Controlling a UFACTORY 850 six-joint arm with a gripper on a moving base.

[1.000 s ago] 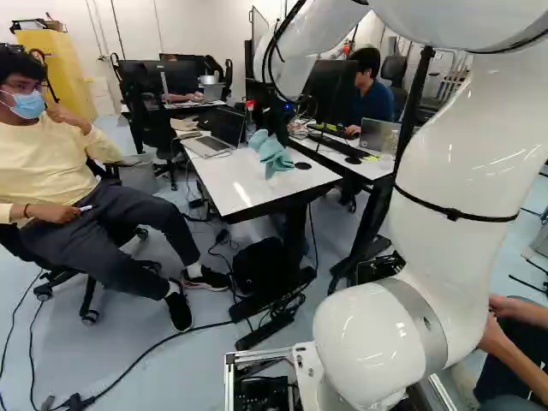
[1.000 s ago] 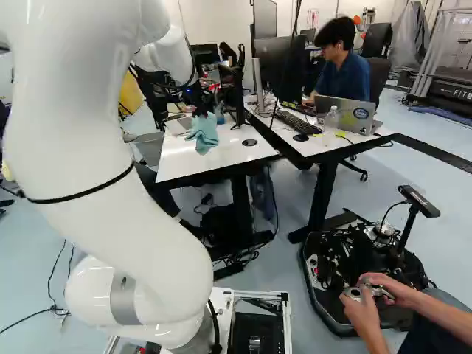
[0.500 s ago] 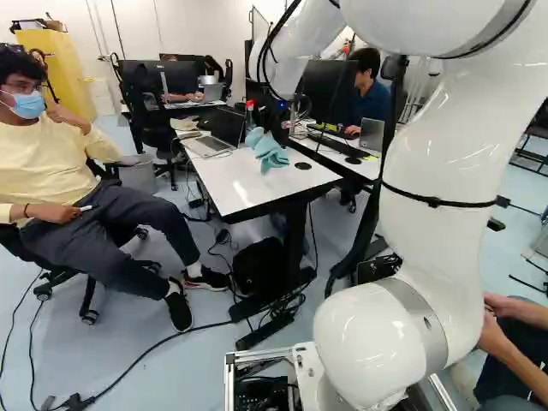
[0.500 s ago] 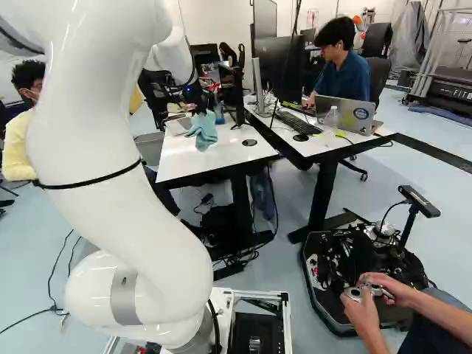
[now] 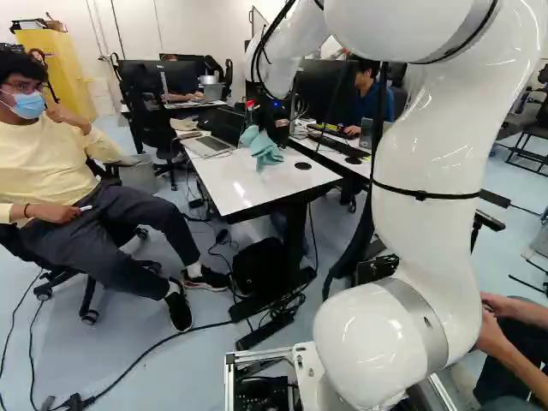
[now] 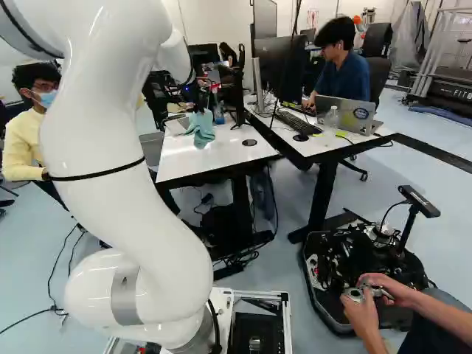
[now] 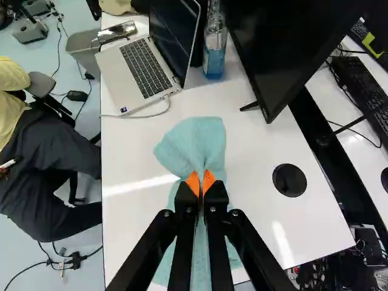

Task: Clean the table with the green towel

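Closed on the soft teal-green cloth towel (image 7: 195, 142), the black two-fingered claw (image 7: 200, 177) with orange pads pinches it around its middle, over the glossy white rectangular table (image 7: 139, 227), though whether the cloth bears on the surface cannot be told. To wipe well, it would likely need to come down gently until the loose folds lie flat, then sweep in overlapping strokes with light, even pressure, the hard fingertips kept off the top. Strokes should stop short of the open silver laptop (image 7: 118, 88) and the clear bottle of blue liquid (image 7: 214, 60), which could tip.
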